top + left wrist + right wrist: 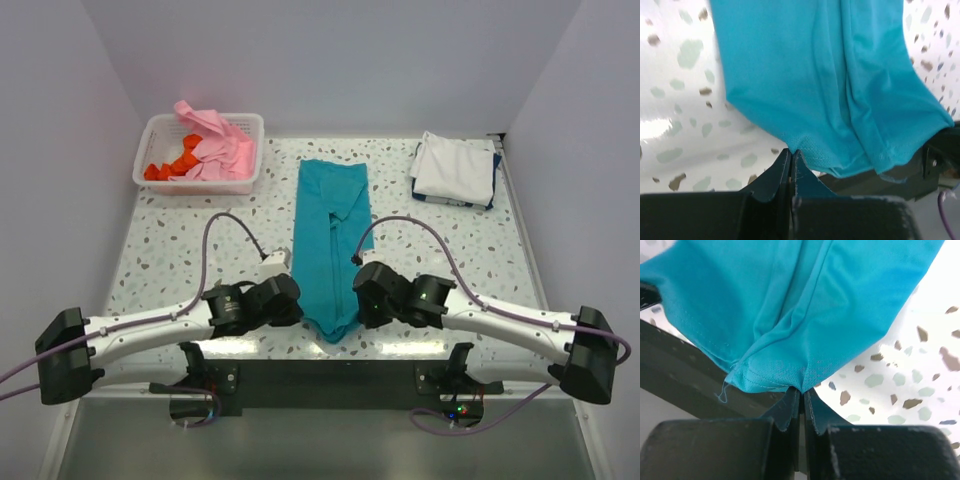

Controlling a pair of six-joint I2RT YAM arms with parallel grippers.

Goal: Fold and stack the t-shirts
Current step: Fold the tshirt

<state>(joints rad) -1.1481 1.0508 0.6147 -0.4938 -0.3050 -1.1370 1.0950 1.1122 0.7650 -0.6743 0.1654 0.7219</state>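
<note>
The teal t-shirt (pixel 332 235) lies folded into a long strip down the middle of the table, its near end at the table's front edge. My left gripper (pixel 298 302) is shut on the near left corner of its hem (pixel 805 145). My right gripper (pixel 358 300) is shut on the near right corner (pixel 785 375). Both pinch the cloth at the fingertips. A folded white t-shirt (pixel 452 166) lies on a dark blue one (pixel 490 185) at the back right. Pink (pixel 220 145) and orange-red (pixel 172 165) shirts lie crumpled in the basket.
A white slatted basket (pixel 160 183) stands at the back left. The speckled table (pixel 180 250) is walled by white panels on three sides. The dark mounting bar (pixel 330 375) runs along the near edge under the shirt's end.
</note>
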